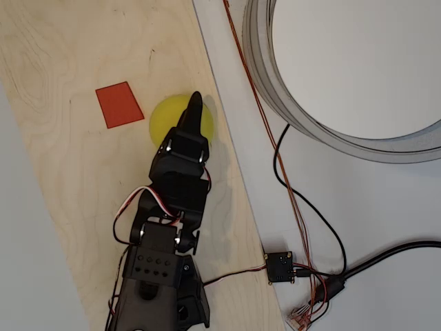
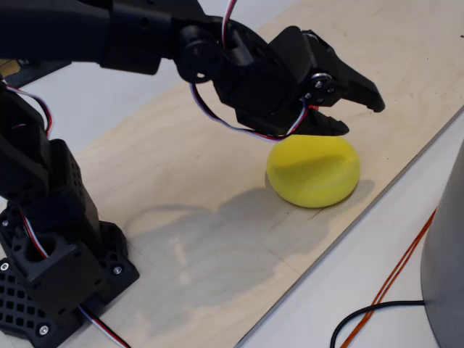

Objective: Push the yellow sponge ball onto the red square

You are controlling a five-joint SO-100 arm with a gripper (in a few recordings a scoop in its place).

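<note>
Pushing step: my fingers (image 2: 341, 109), nearly closed and holding nothing, hovered just above the yellow sponge ball (image 2: 313, 170) near the bench's edge; next, sweep toward the red square (image 1: 119, 104)

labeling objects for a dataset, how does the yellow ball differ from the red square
The yellow ball is round and bulky; the red square is flat with four corners. The ball looks larger than the square in the overhead view. The gripper hangs right over the ball, its fingers just above its top, while the square lies uncovered to the left in the overhead view. Both rest on the wooden board.
</note>
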